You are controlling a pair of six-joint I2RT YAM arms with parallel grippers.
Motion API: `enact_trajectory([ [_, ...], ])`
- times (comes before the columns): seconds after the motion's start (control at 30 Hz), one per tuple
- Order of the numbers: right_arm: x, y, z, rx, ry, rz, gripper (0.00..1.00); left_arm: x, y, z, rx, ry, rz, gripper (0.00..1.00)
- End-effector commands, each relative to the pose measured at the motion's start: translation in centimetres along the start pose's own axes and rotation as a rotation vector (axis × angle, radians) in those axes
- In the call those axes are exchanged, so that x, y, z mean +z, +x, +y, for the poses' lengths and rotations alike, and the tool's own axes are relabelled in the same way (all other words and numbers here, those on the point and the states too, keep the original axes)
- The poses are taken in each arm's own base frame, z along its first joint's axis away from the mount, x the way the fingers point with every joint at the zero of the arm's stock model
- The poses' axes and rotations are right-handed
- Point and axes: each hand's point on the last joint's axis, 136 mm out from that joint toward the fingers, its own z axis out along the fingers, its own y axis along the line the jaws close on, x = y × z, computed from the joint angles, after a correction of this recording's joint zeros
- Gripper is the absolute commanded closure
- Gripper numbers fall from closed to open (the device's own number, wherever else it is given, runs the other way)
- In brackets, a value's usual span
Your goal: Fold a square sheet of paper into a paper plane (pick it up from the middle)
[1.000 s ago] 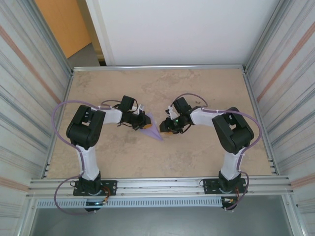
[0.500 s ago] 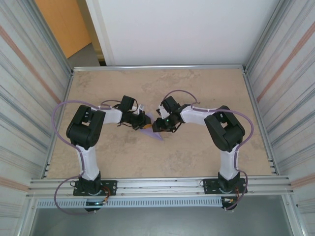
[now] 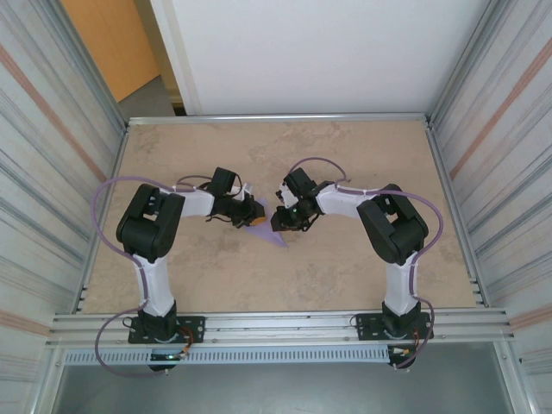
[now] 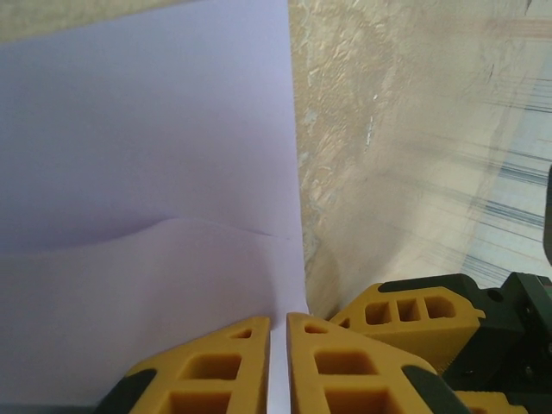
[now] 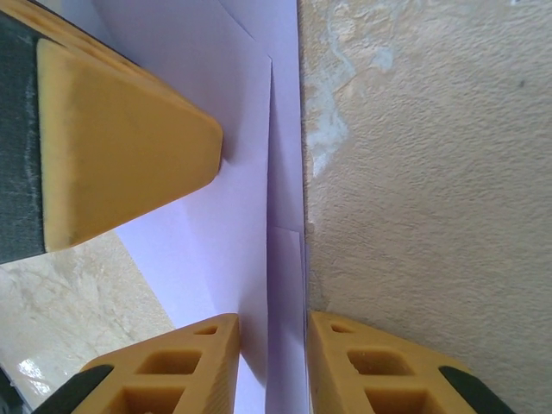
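Observation:
The lilac paper plane (image 3: 274,235) lies on the table between my two grippers as a folded pointed shape, its tip toward the near side. My left gripper (image 3: 251,212) is shut on the paper's edge; in the left wrist view its fingertips (image 4: 278,317) pinch a thin layer of the sheet (image 4: 147,172). My right gripper (image 3: 281,220) stands over the upright fold (image 5: 285,198). Its jaws (image 5: 272,317) are narrow, one on each side of the fold, with a small gap on the left side. The left gripper's finger (image 5: 121,138) shows in the right wrist view.
The beige table (image 3: 345,267) is fenced by a metal rail (image 3: 276,116) at the back and corrugated walls at both sides. Both arms reach inward to the middle of the table. The right gripper's yellow finger (image 4: 414,315) sits close beside my left fingers.
My right gripper has moved left up to the paper and narrowed its jaws around the fold. The left gripper has kept its place and its hold.

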Motion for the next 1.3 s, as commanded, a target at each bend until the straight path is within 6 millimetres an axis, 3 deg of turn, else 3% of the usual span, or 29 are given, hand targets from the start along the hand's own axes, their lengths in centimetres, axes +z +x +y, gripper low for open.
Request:
enact_trajectory([
  [0.0,2.3,2.9,-2.3,0.035,0.056,0.106,0.73,-1.2,-0.8,-2.6,0.042,0.066,-0.028,0.85],
  [0.13,2.5,3.1,-2.5,0.039,0.059,0.113,0.75,-1.5,-0.8,-3.2,0.063,0.085,-0.035,0.84],
  [0.5,2.7,3.3,-2.7,0.046,0.061,0.122,0.78,-0.7,-0.5,-1.9,0.041,0.061,-0.014,0.85],
  [1.03,2.7,3.0,-2.5,0.051,0.058,0.121,0.78,0.7,0.2,1.5,-0.044,-0.051,0.036,0.86],
  [1.13,2.1,2.7,-2.2,0.055,0.052,0.107,0.78,0.9,0.6,2.4,-0.067,-0.080,0.052,0.86],
  [1.27,-0.3,0.8,-0.9,0.064,0.016,0.034,0.74,0.9,1.3,3.4,-0.083,-0.120,0.065,0.86],
])
